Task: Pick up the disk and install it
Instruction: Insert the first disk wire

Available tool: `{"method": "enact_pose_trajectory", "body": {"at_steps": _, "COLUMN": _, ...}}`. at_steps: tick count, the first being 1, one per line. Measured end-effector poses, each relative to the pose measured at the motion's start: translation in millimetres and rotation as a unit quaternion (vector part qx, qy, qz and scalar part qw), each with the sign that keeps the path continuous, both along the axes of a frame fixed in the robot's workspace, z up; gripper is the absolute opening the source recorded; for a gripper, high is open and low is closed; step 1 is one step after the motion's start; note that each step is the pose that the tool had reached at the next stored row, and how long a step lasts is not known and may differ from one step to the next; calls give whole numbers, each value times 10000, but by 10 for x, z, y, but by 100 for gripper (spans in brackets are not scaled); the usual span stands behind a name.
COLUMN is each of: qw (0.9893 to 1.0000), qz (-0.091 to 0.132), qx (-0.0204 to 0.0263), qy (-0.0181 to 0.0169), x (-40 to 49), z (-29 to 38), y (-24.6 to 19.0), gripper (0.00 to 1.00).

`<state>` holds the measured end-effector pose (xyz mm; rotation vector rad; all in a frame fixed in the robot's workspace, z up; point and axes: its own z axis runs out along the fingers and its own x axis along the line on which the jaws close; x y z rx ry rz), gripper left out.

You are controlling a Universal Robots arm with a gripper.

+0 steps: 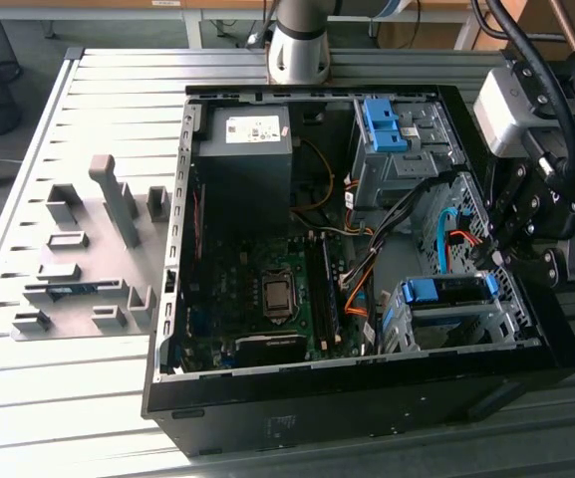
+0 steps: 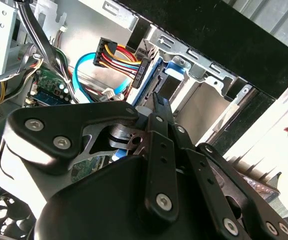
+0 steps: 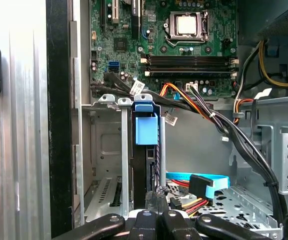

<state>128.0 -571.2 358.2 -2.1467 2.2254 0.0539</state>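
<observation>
A big grey counter (image 1: pixel 88 119) made of metal slats holds an open black computer case (image 1: pixel 367 398). The case lies on its side, so its insides show. On the counter, at the exterior view's left of the case, stand some small grey holders (image 1: pixel 88 259). Inside the case is a green board (image 1: pixel 257 299) with a square chip in its middle, and above it sits a large grey box (image 1: pixel 245 149) with a white sticker. A bare blue bracket (image 1: pixel 382 124) sits in a metal cage near the far wall of the case. The robot arm (image 1: pixel 541 129) hangs over the case's edge on the exterior view's right. Bundles of orange, yellow and black wires (image 3: pixel 203 107) cross the case, and a light blue flat cable (image 3: pixel 203 182) lies close to the tool. The disk (image 1: pixel 451 299) sits in a metal cage (image 3: pixel 109 150) in the near corner of the case, with its blue frame (image 3: pixel 145 122) sticking out of the slot. The tool (image 1: pixel 511 254) is just beside that cage, next to the disk. In the second wrist view its black fingers (image 2: pixel 158 107) lie close together with nothing between them.
</observation>
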Motion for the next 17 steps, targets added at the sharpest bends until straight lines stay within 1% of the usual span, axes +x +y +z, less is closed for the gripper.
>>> {"method": "enact_pose_trajectory", "body": {"at_steps": 3, "qw": 10000, "qz": 0, "qx": -1, "qy": 0, "x": 5, "z": 0, "y": 0, "gripper": 11}}
{"method": "enact_pose_trajectory", "body": {"at_steps": 7, "qw": 10000, "qz": 59, "qx": 1, "qy": 0, "x": 55, "z": -1, "y": 4, "gripper": 11}}
{"method": "enact_pose_trajectory", "body": {"at_steps": 9, "qw": 10000, "qz": 72, "qx": 1, "qy": 2, "x": 56, "z": -1, "y": 30, "gripper": 11}}
{"method": "enact_pose_trajectory", "body": {"at_steps": 10, "qw": 10000, "qz": 88, "qx": 1, "qy": 5, "x": 57, "z": -1, "y": 65, "gripper": 11}}
{"method": "enact_pose_trajectory", "body": {"at_steps": 13, "qw": 9999, "qz": 113, "qx": 1, "qy": 14, "x": 58, "z": -1, "y": 116, "gripper": 11}}
{"method": "enact_pose_trajectory", "body": {"at_steps": 14, "qw": 9999, "qz": 121, "qx": 2, "qy": 35, "x": 59, "z": -2, "y": 142, "gripper": 11}}
{"method": "enact_pose_trajectory", "body": {"at_steps": 15, "qw": 9999, "qz": 123, "qx": -3, "qy": 54, "x": 62, "z": -1, "y": 147, "gripper": 11}}
{"method": "enact_pose_trajectory", "body": {"at_steps": 16, "qw": 9999, "qz": 126, "qx": -21, "qy": 99, "x": 73, "z": -2, "y": 150, "gripper": 11}}
{"method": "enact_pose_trajectory", "body": {"at_steps": 17, "qw": 9998, "qz": 134, "qx": -22, "qy": 114, "x": 82, "z": -2, "y": 151, "gripper": 11}}
